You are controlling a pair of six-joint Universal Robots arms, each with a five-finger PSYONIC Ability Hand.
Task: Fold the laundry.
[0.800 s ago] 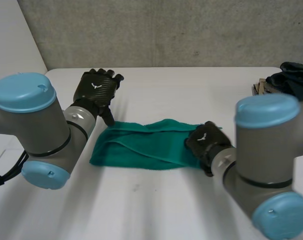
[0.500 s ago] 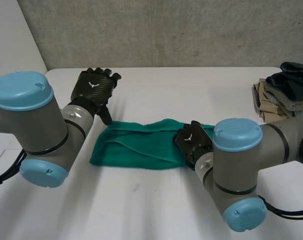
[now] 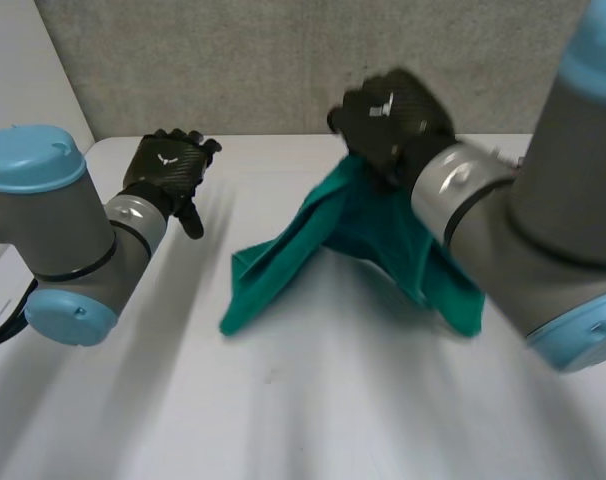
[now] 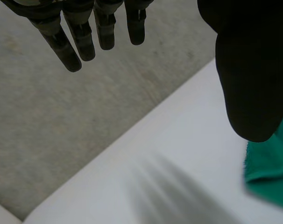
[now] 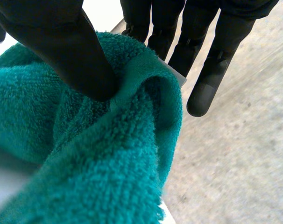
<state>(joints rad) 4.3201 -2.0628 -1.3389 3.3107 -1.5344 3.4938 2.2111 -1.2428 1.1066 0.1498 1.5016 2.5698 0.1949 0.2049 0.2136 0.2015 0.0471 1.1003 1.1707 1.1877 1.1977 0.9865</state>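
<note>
Since half a second ago, the right hand (image 3: pixel 391 118) has risen, thumb and fingers pinching one end of the green towel (image 3: pixel 368 225), which hangs with its other end trailing on the white table (image 3: pixel 283 420). The left hand (image 3: pixel 166 172) hovers nearby, fingers straight, holding nothing.

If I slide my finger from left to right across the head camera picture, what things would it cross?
The left arm, left hand, green towel, right arm.
</note>
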